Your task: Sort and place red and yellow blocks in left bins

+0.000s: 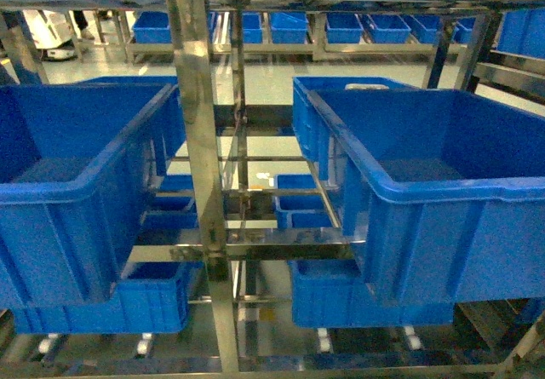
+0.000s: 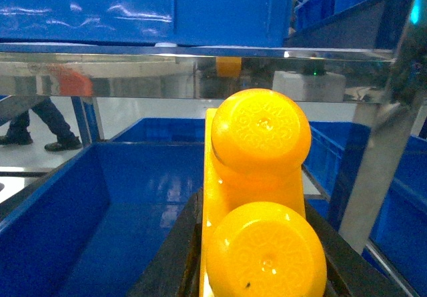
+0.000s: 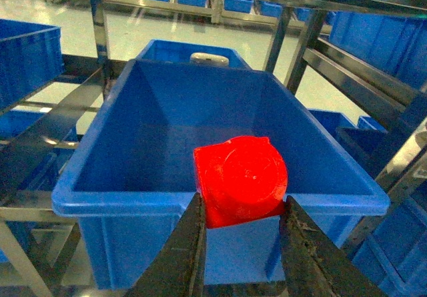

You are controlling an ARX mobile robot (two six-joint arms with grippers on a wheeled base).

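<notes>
In the left wrist view a yellow block (image 2: 260, 177) with two round studs sits clamped between the dark fingers (image 2: 175, 257) of my left gripper (image 2: 257, 227). It hangs over the inside of a blue bin (image 2: 73, 197), under a steel shelf rail. In the right wrist view my right gripper (image 3: 243, 202) is shut on a red block (image 3: 240, 177) with a round stud. The red block is held in front of the near rim of another blue bin (image 3: 127, 197). Neither gripper nor block shows in the head view.
The head view shows a large blue bin at the left (image 1: 77, 183) and one at the right (image 1: 426, 192) on a steel rack, with a vertical steel post (image 1: 200, 166) between them. Smaller blue bins (image 1: 311, 200) sit on lower shelves. A person's legs (image 2: 30, 123) stand far left.
</notes>
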